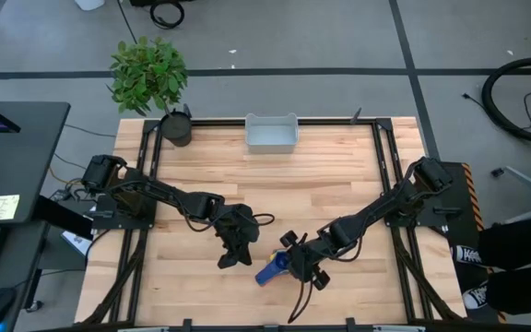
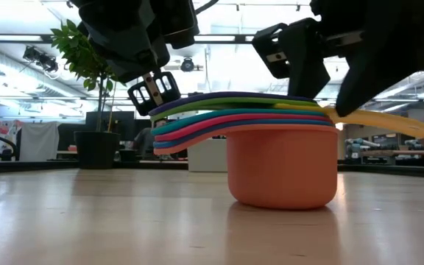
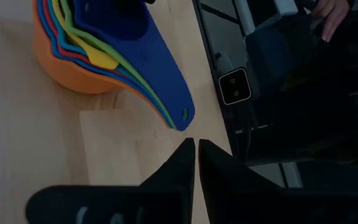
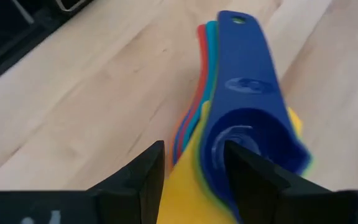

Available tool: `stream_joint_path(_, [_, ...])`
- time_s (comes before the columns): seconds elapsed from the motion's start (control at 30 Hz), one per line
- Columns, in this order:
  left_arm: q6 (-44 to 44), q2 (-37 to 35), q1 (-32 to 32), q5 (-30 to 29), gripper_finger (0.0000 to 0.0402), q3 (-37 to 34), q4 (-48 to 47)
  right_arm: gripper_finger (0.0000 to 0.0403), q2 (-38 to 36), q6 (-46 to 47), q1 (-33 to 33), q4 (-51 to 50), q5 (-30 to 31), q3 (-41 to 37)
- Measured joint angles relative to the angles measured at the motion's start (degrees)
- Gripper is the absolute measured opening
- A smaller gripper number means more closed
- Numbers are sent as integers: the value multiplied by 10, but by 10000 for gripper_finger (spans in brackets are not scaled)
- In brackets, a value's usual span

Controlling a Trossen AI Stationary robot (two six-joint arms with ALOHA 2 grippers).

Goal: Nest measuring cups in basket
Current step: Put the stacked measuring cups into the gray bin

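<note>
Near table front: nested measuring cups (image 2: 271, 158), blue topmost, orange outermost; left jaws closed, right jaws apart.

A leafy potted plant (image 1: 149, 76) stands on the wooden table's back-left corner.

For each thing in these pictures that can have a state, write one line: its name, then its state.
measuring cups: nested in one stack, on the table, not in the basket.
basket: upright at the table's far edge, no cups in it.
left gripper: shut, empty, beside the cup handles.
right gripper: open, over the stack.
</note>
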Motion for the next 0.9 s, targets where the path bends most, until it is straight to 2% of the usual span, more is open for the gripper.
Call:
stream_joint_path(0.6, [1,0,0,0,25,0,0,169,0,0,-9,-8,-18,0])
stream_joint_path(0.9, [1,0,0,0,25,0,-3,169,37,-19,-12,23,-36,3])
